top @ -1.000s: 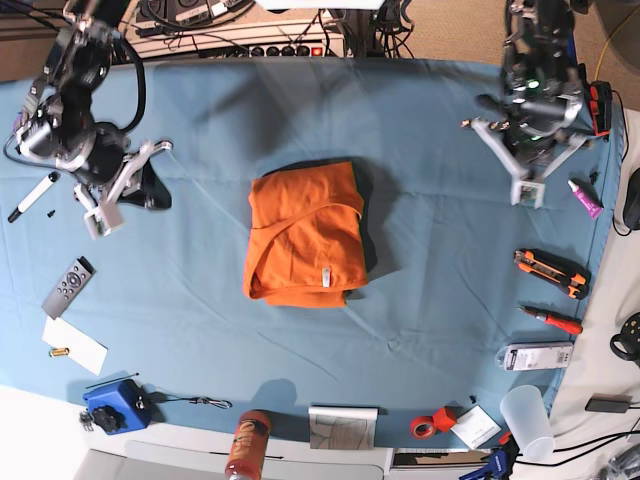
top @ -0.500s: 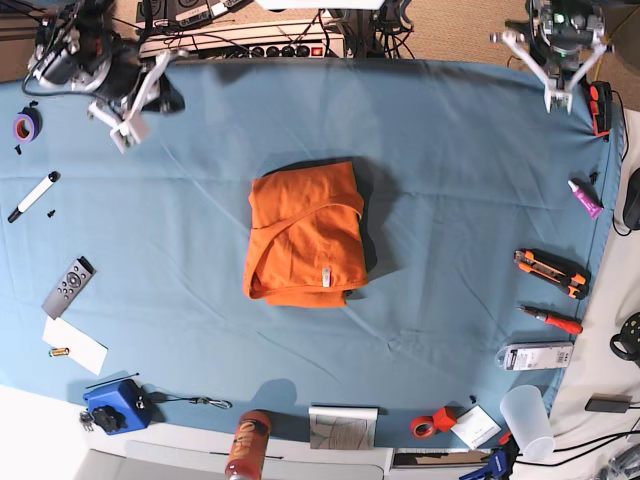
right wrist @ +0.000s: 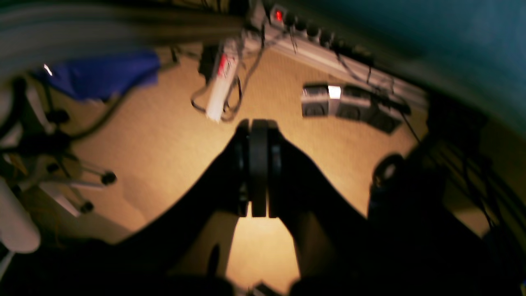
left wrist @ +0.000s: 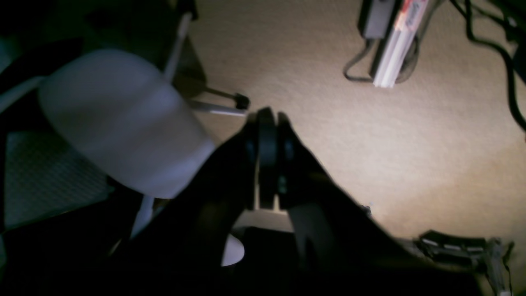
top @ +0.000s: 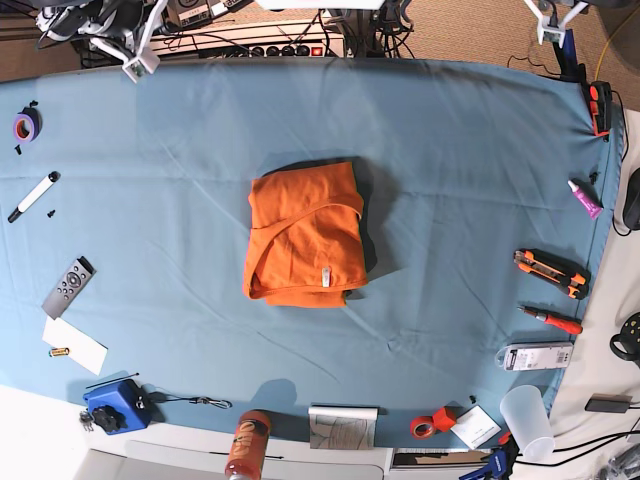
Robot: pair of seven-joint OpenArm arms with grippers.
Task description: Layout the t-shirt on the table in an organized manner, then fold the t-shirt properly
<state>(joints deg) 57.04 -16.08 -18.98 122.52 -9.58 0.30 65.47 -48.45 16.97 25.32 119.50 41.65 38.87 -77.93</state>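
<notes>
Orange t-shirt (top: 305, 237), folded compact at centre of table (top: 470, 170); left gripper (left wrist: 266, 119) and right gripper (right wrist: 258, 128) both closed, empty, off the far edge; advisable: park clear, leave fold undisturbed.

Base view. The t-shirt (top: 305, 237) lies folded at the middle of the table (top: 450, 150). Left of it: marker (top: 33, 196), remote (top: 69, 286), tape roll (top: 25, 125). Right of it, along the table's edge: knife (top: 551, 273), screwdriver (top: 551, 319), cup (top: 527, 421). Both arms sit beyond the far corners.
</notes>
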